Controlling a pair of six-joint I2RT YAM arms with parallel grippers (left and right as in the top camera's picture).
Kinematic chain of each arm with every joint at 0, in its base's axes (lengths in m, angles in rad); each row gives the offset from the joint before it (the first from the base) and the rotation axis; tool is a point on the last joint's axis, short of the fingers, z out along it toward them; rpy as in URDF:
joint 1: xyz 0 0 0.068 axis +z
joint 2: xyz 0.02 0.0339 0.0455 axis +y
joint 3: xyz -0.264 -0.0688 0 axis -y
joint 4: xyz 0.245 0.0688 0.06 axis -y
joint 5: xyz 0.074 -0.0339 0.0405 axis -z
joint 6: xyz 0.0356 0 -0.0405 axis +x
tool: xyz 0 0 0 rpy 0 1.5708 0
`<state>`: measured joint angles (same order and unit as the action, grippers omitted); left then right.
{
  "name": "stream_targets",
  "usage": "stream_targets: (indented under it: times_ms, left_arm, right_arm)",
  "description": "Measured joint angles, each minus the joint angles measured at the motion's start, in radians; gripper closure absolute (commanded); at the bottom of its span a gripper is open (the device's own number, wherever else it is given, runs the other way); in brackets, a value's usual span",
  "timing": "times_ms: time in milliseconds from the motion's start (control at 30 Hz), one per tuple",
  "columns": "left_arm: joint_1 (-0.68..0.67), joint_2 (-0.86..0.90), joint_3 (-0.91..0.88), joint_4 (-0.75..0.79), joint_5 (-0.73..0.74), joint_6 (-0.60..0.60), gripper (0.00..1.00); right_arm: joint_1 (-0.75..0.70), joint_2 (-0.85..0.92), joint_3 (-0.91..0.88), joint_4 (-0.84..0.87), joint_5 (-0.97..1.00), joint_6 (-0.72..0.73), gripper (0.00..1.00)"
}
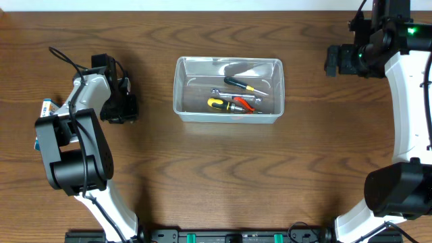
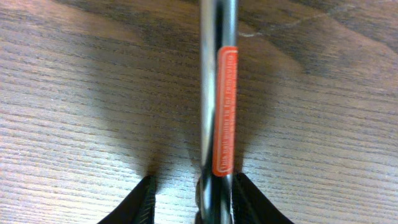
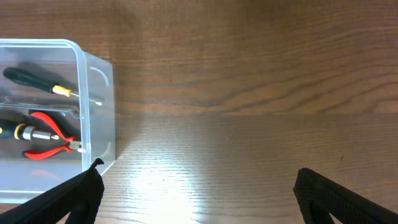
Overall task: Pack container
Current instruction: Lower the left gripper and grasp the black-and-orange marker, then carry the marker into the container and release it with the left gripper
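The clear plastic container point(image 1: 179, 88) stands mid-table. It holds a black-handled screwdriver point(image 1: 237, 84), a yellow-handled screwdriver point(image 1: 217, 104), red pliers point(image 1: 247, 102) and a small wrench point(image 1: 219, 92). My left gripper point(image 1: 120, 102) is down at the table, left of the container. In the left wrist view its jaws point(image 2: 194, 186) are open around a shiny metal tool with an orange label point(image 2: 225, 106); the right finger touches it and the left finger stands apart. My right gripper point(image 1: 333, 61) is wide open and empty point(image 3: 196, 193), right of the container point(image 3: 93, 68).
A small blue-and-white box point(image 1: 46, 106) lies at the far left beside the left arm. The arm bases stand at the front left and front right table edges.
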<state>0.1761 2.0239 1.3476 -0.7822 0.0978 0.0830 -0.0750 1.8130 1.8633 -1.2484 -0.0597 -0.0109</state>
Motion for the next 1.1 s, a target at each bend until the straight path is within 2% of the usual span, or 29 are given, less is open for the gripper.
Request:
stream_targets:
  times_ms: [133,267,300,500,867,1100]
  left_arm:
    - [0.000,0.000,0.000,0.000,0.003,-0.005,0.75]
    - [0.000,0.000,0.000,0.000,0.004,-0.009,0.82]
    - [0.000,0.000,0.000,0.000,0.005,-0.008,0.86]
    - [0.000,0.000,0.000,0.000,0.008,-0.008,0.94]
    - [0.000,0.000,0.000,-0.003,0.008,-0.012,0.94]
    - [-0.005,-0.047,0.018,-0.089,0.012,-0.027,0.94]
  right_arm:
    - [0.000,0.000,0.000,0.000,0.000,0.000,0.01]
    - [0.000,0.000,0.000,0.000,0.000,0.000,0.01]
    - [0.000,0.000,0.000,0.000,0.000,0.000,0.01]
    - [0.000,0.000,0.000,0.000,0.000,0.000,0.01]
    - [0.000,0.000,0.000,0.000,0.000,0.000,0.01]
    - [0.000,0.000,0.000,0.000,0.000,0.000,0.01]
